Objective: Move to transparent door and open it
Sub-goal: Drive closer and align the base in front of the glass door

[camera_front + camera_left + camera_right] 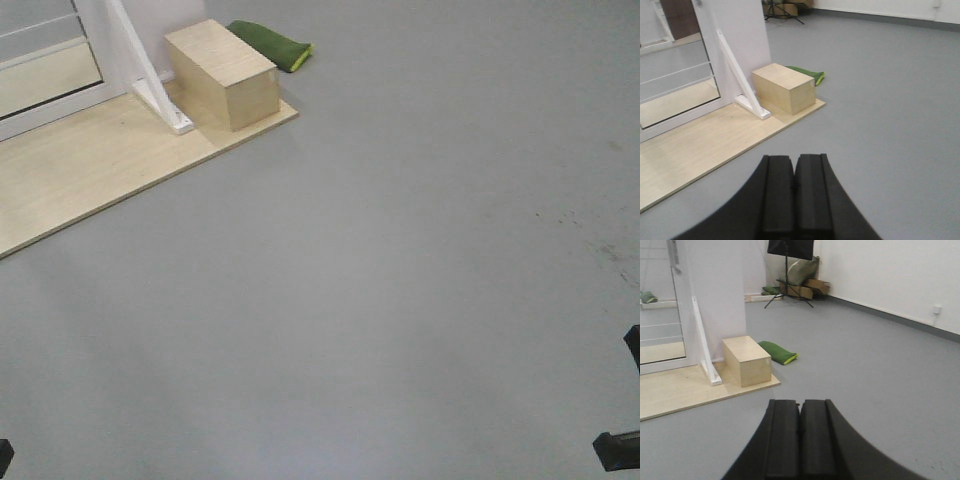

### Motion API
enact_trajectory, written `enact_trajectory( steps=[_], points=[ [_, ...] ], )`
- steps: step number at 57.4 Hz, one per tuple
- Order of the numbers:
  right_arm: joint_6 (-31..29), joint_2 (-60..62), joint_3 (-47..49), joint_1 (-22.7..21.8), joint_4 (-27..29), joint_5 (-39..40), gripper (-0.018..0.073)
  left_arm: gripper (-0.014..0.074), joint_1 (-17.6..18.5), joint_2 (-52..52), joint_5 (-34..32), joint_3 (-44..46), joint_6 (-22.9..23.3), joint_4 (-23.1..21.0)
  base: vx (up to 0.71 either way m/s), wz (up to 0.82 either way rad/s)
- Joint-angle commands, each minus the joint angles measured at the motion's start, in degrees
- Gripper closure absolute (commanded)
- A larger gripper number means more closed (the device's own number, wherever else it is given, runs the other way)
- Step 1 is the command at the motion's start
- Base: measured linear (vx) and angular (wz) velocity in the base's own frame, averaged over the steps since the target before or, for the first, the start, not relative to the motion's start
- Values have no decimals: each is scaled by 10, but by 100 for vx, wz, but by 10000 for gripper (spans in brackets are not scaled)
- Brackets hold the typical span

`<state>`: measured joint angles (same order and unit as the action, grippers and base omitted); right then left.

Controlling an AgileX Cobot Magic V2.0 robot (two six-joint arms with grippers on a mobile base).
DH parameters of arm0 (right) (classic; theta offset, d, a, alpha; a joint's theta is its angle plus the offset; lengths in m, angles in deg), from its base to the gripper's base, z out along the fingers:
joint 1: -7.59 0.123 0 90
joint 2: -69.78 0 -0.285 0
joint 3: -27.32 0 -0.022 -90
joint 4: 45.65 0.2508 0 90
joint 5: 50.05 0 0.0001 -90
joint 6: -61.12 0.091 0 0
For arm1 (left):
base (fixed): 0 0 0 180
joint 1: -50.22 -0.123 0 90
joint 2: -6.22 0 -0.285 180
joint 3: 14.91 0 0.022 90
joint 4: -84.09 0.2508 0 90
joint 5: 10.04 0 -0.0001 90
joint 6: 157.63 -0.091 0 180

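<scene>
At the left wrist: left gripper [794, 167], black pads pressed together, nothing between them, pointing out over the grey floor [880, 100].
At the right wrist: right gripper [800, 410], pads likewise closed on nothing, aimed level across the same floor.
Why closed: my reading is a tucked travel posture. The base has ground to cover before any grasp, so parted jaws are not needed yet.
Plywood base [705, 145]: ahead and left of both grippers, flat on the floor, carrying the door rig.
Wooden box [785, 87]: on the plywood's right-hand corner, just beside the brace foot. Probably ballast, so the freestanding frame does not tip when the door is pulled.
White brace [740, 75]: slants from the plywood up to the white post [740, 35], there to prop it.
Green cushion [807, 75]: on the floor just behind the box, farther out, no part of the job.
Transparent door [675, 85]: farthest ahead-left, beyond the post, at the left edge of both wrist views. Clear glass, thin white horizontal bars, white frame. Well apart from both grippers.
Handle: a grey vertical piece [674, 255] at the frame edge may be it, but it is too cropped to confirm.
Stage: approach phase, door untouched.
Next (judgement): swing the base left and close in until the handle edge sits squarely ahead of one gripper.
</scene>
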<state>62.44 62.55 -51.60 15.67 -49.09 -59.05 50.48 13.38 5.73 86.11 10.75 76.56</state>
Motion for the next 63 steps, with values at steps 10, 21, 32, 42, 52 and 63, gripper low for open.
enact_trajectory(
  steps=[10, 21, 32, 42, 52, 63],
  points=[
    [-3, 7, -2, -3, -5, 49, 559, 602, 4, -8, -44, -5, 1, -2, 60, 49],
    [-3, 7, -2, -3, -5, 49, 559, 602, 4, -8, -44, -5, 1, -2, 60, 37],
    [-3, 7, -2, -3, -5, 49, 559, 602, 4, -8, -44, -5, 1, -2, 60, 30],
    [-3, 7, -2, -3, -5, 49, 559, 602, 4, -8, -44, -5, 1, -2, 60, 30],
    [-3, 7, -2, -3, -5, 49, 559, 602, 4, -8, -44, -5, 1, -2, 60, 29],
    [-3, 7, -2, -3, -5, 49, 559, 602, 4, -8, -44, -5, 1, -2, 61, 32]
  ],
)
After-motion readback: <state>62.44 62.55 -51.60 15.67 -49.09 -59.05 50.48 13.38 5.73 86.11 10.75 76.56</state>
